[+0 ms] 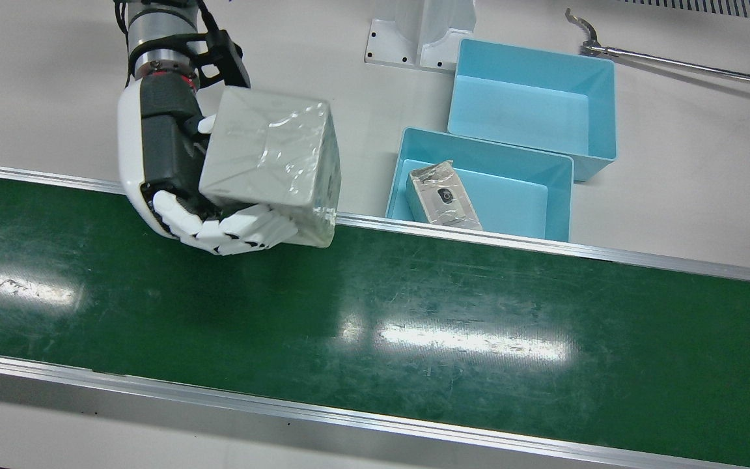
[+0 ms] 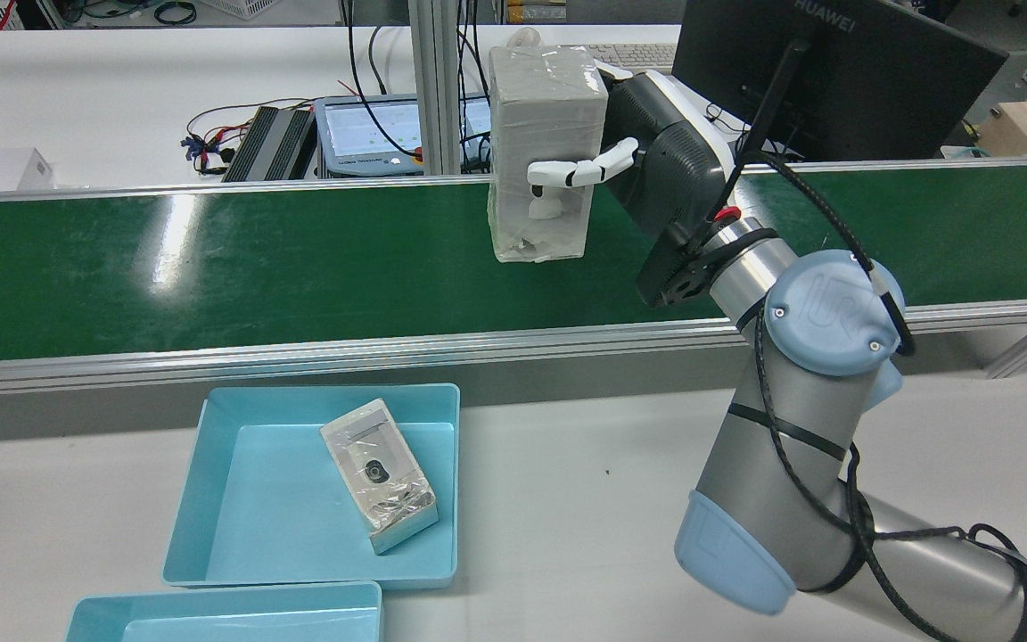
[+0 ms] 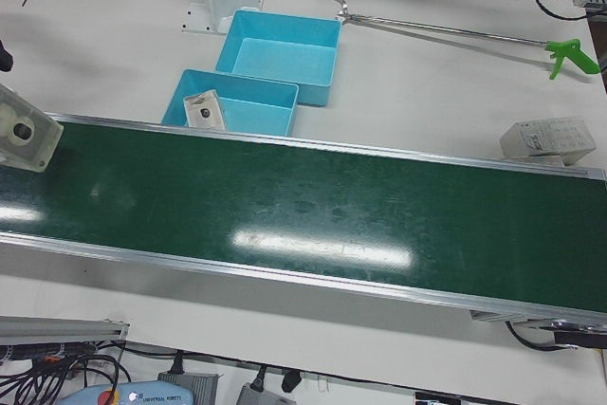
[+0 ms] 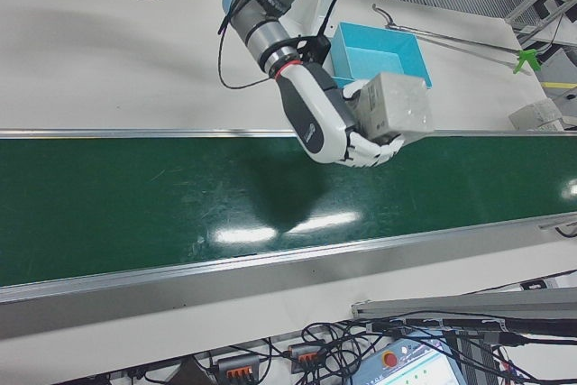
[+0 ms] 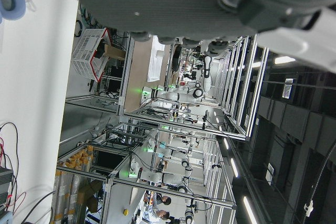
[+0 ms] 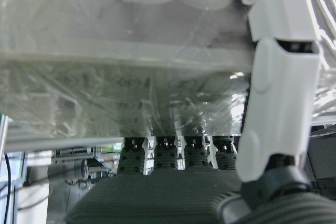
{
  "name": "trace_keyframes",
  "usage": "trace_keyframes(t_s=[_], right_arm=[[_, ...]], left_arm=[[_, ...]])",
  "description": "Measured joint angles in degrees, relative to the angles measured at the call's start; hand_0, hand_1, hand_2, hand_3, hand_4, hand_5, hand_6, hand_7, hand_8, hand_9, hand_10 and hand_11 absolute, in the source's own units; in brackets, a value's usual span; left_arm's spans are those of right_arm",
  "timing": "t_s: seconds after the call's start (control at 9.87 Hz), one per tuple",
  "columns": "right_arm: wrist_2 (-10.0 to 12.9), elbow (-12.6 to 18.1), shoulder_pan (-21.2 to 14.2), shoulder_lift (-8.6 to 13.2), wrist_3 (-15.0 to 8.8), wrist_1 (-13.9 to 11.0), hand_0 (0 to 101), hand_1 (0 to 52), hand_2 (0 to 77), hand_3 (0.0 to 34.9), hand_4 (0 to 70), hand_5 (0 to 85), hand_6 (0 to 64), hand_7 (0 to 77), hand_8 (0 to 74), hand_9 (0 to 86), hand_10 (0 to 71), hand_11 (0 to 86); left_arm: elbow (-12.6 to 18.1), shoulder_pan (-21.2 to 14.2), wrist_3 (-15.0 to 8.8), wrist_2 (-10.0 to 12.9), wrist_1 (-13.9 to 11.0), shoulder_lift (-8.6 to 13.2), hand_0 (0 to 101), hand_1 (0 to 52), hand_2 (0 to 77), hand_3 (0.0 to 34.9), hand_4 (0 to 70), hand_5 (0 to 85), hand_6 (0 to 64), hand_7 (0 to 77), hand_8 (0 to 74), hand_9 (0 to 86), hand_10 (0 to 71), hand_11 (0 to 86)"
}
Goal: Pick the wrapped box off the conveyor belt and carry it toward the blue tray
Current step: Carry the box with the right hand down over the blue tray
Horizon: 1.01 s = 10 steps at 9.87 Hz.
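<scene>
Green conveyor belt fills the near part of the front view, its surface bare under the light glare. Above its far rail, the right hand has its fingers curled under and around the wrapped box, clamping it against the palm; the box is lifted clear of the belt and sits on the tray side of the hand. Beyond the rail on the white table, the nearer blue tray holds a smaller wrapped packet, well apart from the carried box. A second blue tray touches it farther back. The left hand is spread open.
</scene>
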Motion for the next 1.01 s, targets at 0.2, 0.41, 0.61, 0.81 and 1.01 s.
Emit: trace_keyframes(t_s=[0.2, 0.41, 0.61, 0.81, 1.01], right_arm=[[2.13, 4.84, -6.97, 0.49, -3.78, -1.66, 49, 14.7, 25.6, 0.0, 33.3, 39.8, 38.7, 39.3, 55.6, 35.5, 56.7, 32.2], [7.98, 4.41, -15.36, 3.09, -10.23, -0.56, 49, 5.4, 30.5, 0.0, 33.8, 40.9, 39.8, 39.8, 57.8, 36.0, 59.5, 32.2], [11.08, -2.34, -20.22, 5.17, -15.15, 8.93, 49, 5.4, 30.5, 0.0, 33.8, 40.9, 43.1, 40.9, 61.1, 36.5, 59.5, 32.2], [11.48, -8.65, -21.82, 6.52, -16.45, 16.35, 50, 5.4, 30.5, 0.0, 33.8, 40.9, 44.2, 40.9, 50.2, 46.4, 59.5, 32.2], [10.06, -12.15, -22.72, 7.53, -16.52, 18.72, 53, 2.2, 32.7, 0.0, 25.6, 51.8, 36.0, 42.0, 34.4, 36.0, 58.9, 27.3]], left_arm=[[0.0, 0.0, 0.0, 0.0, 0.0, 0.0, 0, 0.0, 0.5, 0.0, 0.0, 0.5, 0.5, 0.5, 0.5, 0.5, 0.5, 0.5], [0.0, 0.0, 0.0, 0.0, 0.0, 0.0, 0, 0.0, 0.5, 0.0, 0.0, 1.1, 0.5, 0.5, 0.5, 0.5, 0.5, 0.5], [0.0, 0.0, 0.0, 0.0, 0.0, 0.0, 0, 0.0, 0.5, 0.0, 0.0, 1.1, 0.5, 0.5, 0.5, 0.5, 0.5, 0.5], [0.0, 0.0, 0.0, 0.0, 0.0, 0.0, 0, 0.0, 1.1, 0.0, 0.0, 1.1, 0.5, 0.5, 0.5, 0.5, 0.5, 0.5], [0.0, 0.0, 0.0, 0.0, 0.0, 0.0, 0, 0.0, 1.1, 0.0, 0.0, 1.1, 0.5, 0.5, 0.5, 0.5, 0.5, 0.5]])
